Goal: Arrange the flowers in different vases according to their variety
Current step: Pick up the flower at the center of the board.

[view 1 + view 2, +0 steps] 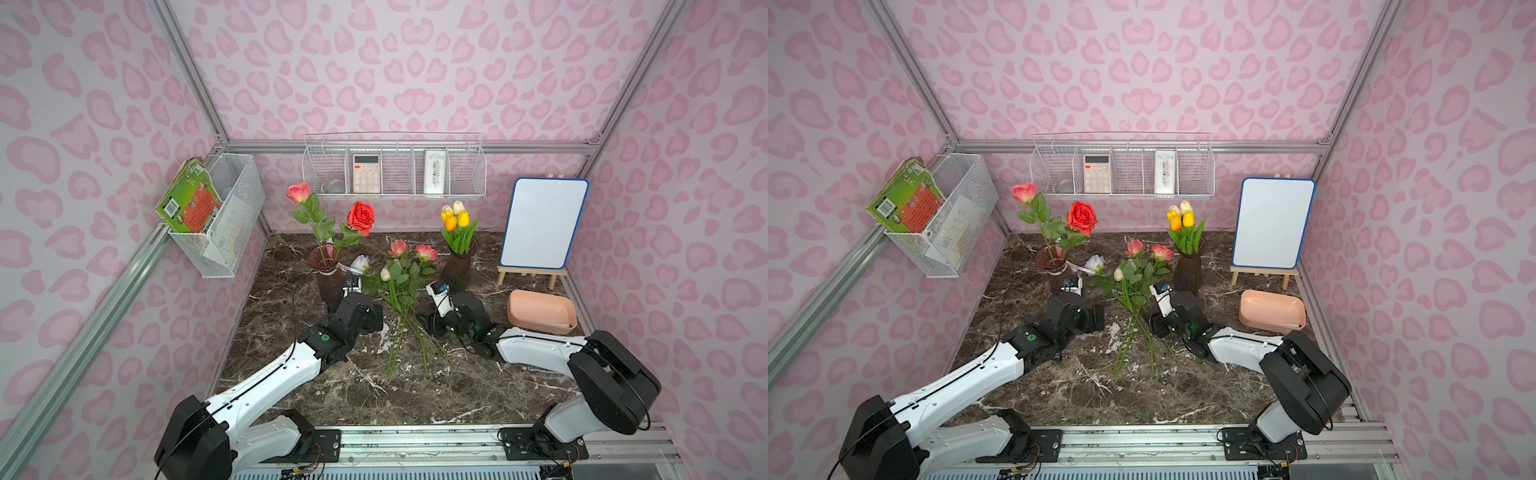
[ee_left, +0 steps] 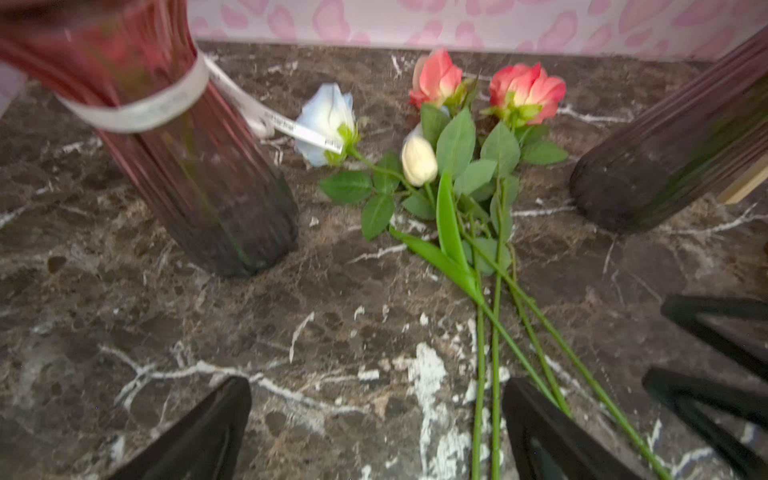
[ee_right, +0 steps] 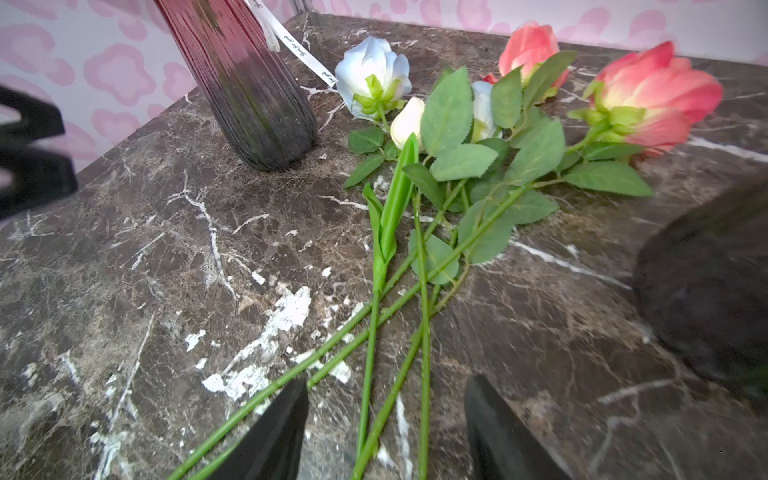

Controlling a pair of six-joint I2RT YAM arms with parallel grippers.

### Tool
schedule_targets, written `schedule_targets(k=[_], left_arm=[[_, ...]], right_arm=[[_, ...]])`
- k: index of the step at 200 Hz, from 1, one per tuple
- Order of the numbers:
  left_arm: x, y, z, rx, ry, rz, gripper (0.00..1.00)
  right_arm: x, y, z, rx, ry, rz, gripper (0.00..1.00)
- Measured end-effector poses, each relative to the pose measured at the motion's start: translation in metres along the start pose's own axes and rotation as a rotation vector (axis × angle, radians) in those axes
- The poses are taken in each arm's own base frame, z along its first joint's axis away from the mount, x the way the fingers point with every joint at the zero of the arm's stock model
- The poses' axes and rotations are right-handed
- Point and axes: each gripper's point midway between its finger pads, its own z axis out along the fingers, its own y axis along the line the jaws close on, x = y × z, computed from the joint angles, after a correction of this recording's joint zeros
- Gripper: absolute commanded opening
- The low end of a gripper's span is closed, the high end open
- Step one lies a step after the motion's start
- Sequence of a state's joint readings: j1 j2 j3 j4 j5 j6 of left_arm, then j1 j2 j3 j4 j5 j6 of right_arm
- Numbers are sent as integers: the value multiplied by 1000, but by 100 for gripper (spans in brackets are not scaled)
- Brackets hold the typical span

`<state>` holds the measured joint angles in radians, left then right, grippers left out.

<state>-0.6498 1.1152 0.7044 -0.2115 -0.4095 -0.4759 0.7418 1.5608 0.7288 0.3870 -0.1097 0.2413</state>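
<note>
1. Green stems (image 3: 422,332) of the loose flowers (image 1: 405,286) lie flat on the marble table (image 1: 478,395), between the two vases. The blooms point to the far side, and the stem ends point back to the robot.
2. The pile has two pink roses (image 2: 525,93), a pale blue-white rose (image 2: 326,120) and a cream tulip (image 2: 419,160).
3. The banded vase (image 1: 330,278) has roses in it. The other vase (image 1: 457,266) has tulips in it.
4. The right gripper (image 3: 386,384) hangs above the middle of the stems. Its jaws are partly apart and hold nothing. Several stems run through the gap, in line with the fingers, so a finger sits on each side of them.
5. The left gripper (image 2: 376,381) is wide open and empty. Most of its gap is over bare table, and the stems run close by just one finger.
6. The right arm looks better placed for the next grab. The stems cross each other right at its jaws, so a squeeze there could catch more than one flower.
</note>
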Motion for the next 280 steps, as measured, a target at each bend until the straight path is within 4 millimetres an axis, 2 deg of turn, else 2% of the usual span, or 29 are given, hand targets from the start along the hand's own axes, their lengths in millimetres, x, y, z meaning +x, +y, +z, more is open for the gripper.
schedule_targets(k=[18,38,56,90,121,162,210,250,280], left_arm=[[16,13,2,-29,1,-14,99],[23,27,3,-68,-24,-22,99],[24,38,2,-98,-52,-37,99],[20,53,-7,-115,-112,-77,99],[11,54,-16,-104,-153,-97,98],[8,54,-17,-105,-159,-101,98],[7,55,-20,-97,-171,-108,99],[5,55,-22,-92,-180,-113,99],[5,55,-22,-92,-181,-113,99]], right_arm=[[-6,12,15,-19,56,-14,59],[-6,20,29,-30,129,-19,58],[-1,17,38,-10,197,-9,55],[15,10,55,24,329,17,42],[32,8,66,39,428,28,39],[40,9,75,40,488,30,34],[64,8,77,44,569,25,27],[65,9,84,49,569,6,24],[64,8,87,70,559,-28,12]])
